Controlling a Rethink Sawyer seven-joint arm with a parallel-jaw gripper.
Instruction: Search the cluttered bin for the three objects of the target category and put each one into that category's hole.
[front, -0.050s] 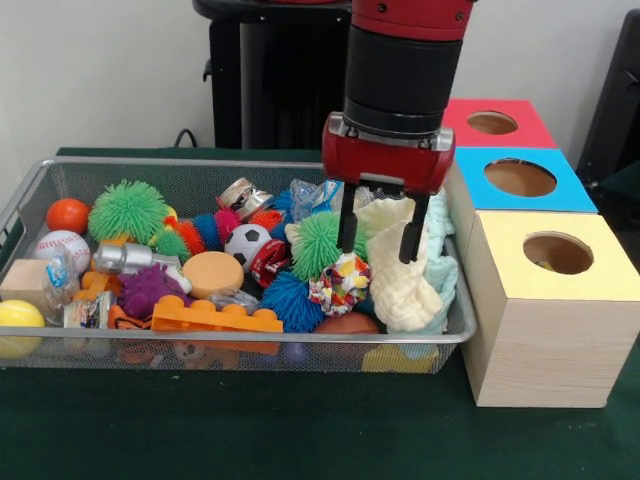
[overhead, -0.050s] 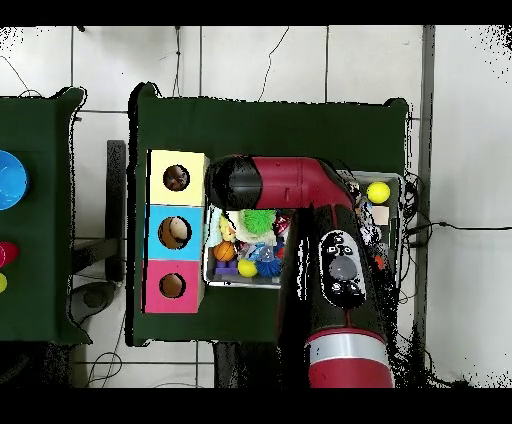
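Observation:
My gripper (front, -0.050s: 378, 240) hangs open over one end of the wire mesh bin (front, -0.050s: 250, 338). Its two dark fingers (front, -0.050s: 346, 232) stand on either side of the top fold of a cream knitted cloth (front, -0.050s: 402, 285). A multicoloured ball (front, -0.050s: 340, 283) lies just below one finger, and a green spiky ball (front, -0.050s: 316, 243) sits beside it. Beside the bin stand three boxes with round holes: red top (front, -0.050s: 528, 127), blue top (front, -0.050s: 570, 192), yellow top (front, -0.050s: 520, 262). From overhead the arm (overhead, -0.050s: 300, 185) hides the gripper and most of the bin.
The bin also holds a soccer ball (front, -0.050s: 246, 240), a baseball (front, -0.050s: 62, 248), an orange ball (front, -0.050s: 68, 214), a yellow ball (front, -0.050s: 18, 320), another green spiky ball (front, -0.050s: 128, 210), a blue spiky ball (front, -0.050s: 292, 300), an orange toy brick (front, -0.050s: 215, 318) and a tin (front, -0.050s: 245, 193).

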